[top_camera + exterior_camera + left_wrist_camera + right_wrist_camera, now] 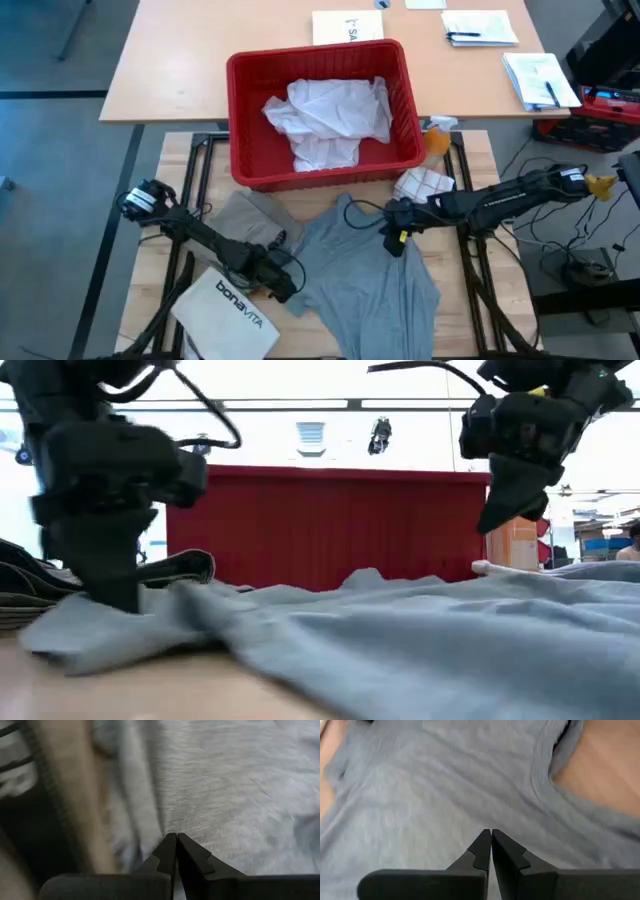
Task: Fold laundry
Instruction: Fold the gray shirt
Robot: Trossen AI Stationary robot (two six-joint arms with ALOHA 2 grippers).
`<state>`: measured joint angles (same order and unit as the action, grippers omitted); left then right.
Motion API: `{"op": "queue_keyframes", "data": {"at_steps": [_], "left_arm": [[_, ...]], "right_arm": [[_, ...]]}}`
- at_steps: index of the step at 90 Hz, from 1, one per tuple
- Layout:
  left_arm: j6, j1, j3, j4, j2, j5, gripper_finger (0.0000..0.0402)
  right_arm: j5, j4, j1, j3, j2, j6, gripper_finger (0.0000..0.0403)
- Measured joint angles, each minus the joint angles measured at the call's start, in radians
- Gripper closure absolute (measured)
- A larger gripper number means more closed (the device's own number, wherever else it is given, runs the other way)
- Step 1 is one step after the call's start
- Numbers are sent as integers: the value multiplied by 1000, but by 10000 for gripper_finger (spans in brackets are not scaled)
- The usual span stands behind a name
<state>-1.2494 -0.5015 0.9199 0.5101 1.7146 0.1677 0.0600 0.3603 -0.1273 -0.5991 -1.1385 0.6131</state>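
Wooden tabletop [455,300] fills the lower part of the high view, with a longer desk beyond it at twelve o'clock, and we start from the biggest thing on it: a red basket [325,158] at twelve o'clock holding the crumpled white shirt [330,120]. Next in size, the grey T-shirt [375,285] lies spread from the centre toward six o'clock, collar toward the basket, with the khaki-tan piece [245,218] at nine o'clock of it and the white bag [232,315] at seven o'clock. Our left gripper [283,280] sits low on the T-shirt's nine-o'clock edge, fingers pressed together; whether cloth is pinched between them we cannot tell. Our right gripper [393,243] hangs just above the shirt near the collar, at about one o'clock of its middle, fingers also together and holding nothing. To do this step well, we judge that both grippers should take matching points on one side, lift only a little, and carry the cloth across evenly, so the soft fabric does not bunch or drag the khaki-tan piece along.
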Motion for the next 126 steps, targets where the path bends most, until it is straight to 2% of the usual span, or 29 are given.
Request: {"op": "queue_keyframes", "data": {"at_steps": [12, 30, 48, 59, 66, 73, 79, 88, 101, 113, 126], "left_arm": [[-17, -6, -2, 60, -15, -2, 402], [-30, -2, -4, 63, -26, -5, 402], [4, 1, 74, 15, -46, 77, 402], [81, 1, 141, -21, -46, 139, 402], [203, 1, 180, -138, -46, 182, 402], [346, 10, 207, -257, -39, 187, 402], [370, 32, 240, -280, -25, 195, 402], [393, 101, 287, -280, 4, 209, 402], [526, 227, 339, -290, 87, 178, 402], [668, 342, 389, -290, 180, 85, 402], [735, 411, 412, -220, 238, -33, 402]], "right_arm": [[20, 2, -41, 0, 12, 30, 403], [24, 2, -127, 0, 13, 69, 403], [142, 21, -252, 0, 72, 183, 403], [64, 0, -325, -1, 100, 128, 403], [47, 15, -374, -1, 91, 124, 403], [127, 65, -396, -1, 82, 226, 403], [209, 106, -398, 0, 85, 317, 398], [276, 103, -378, 0, 92, 371, 368], [316, 113, -309, 0, 91, 435, 284], [369, 176, -252, 0, 92, 548, 214], [411, 280, -207, 0, 91, 683, 183]]}}
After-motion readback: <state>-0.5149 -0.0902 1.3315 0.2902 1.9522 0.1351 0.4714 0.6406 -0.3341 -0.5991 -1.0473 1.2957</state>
